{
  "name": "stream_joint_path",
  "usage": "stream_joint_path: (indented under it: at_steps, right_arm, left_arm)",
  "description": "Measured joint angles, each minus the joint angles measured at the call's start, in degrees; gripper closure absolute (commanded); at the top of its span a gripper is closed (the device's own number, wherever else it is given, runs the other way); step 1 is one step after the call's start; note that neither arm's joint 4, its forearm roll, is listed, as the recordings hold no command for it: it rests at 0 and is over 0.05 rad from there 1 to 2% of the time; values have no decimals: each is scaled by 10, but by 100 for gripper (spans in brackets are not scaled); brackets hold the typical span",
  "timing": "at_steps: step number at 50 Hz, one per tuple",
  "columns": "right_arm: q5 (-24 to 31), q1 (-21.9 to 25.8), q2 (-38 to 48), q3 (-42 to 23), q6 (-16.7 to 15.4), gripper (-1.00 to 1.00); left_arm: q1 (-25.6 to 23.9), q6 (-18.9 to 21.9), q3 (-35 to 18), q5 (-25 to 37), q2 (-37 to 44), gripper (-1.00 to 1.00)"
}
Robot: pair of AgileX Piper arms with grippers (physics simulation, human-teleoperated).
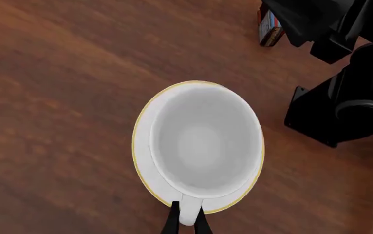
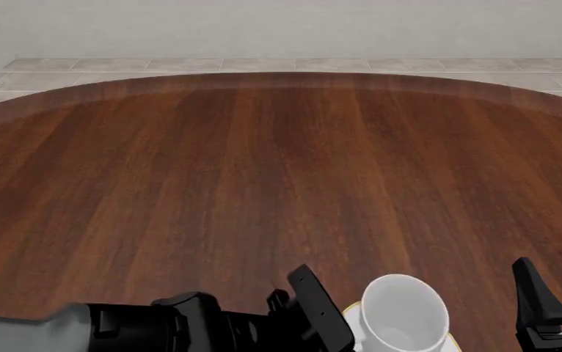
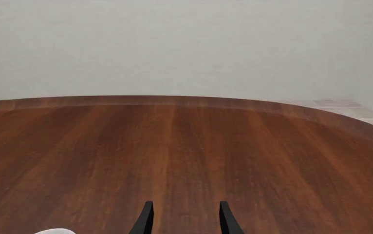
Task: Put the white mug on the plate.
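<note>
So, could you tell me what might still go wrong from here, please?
The left gripper pinches the white mug by its handle alone, so the mug could swing or slip. The mug nearly fills the plate, so a small offset might land it on the rim.

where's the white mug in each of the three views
Left wrist view: white mug at centre, seen from above, over the plate, handle between the left gripper fingers.
Front view: mug at bottom edge, right of centre.
Right wrist view: a white sliver at bottom left, perhaps the mug.
Shared landmark: the wooden table.
</note>
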Motion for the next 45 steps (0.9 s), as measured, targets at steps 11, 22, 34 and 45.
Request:
stream_joint_path:
  at_steps: [11,22,34,45]
  right_arm:
    - [0,0,0,0,0,-100]
    - [0,0,0,0,0,-100]
    - [0,0,0,0,0,-100]
    - [0,0,0,0,0,-100]
  left_arm:
    - [-1,-1,2,-6,8,100]
    - [-2,1,2,-10,13,-100]
    - [1,10,2,-13,10,-100]
    - [1,14,1,-11,8,-100]
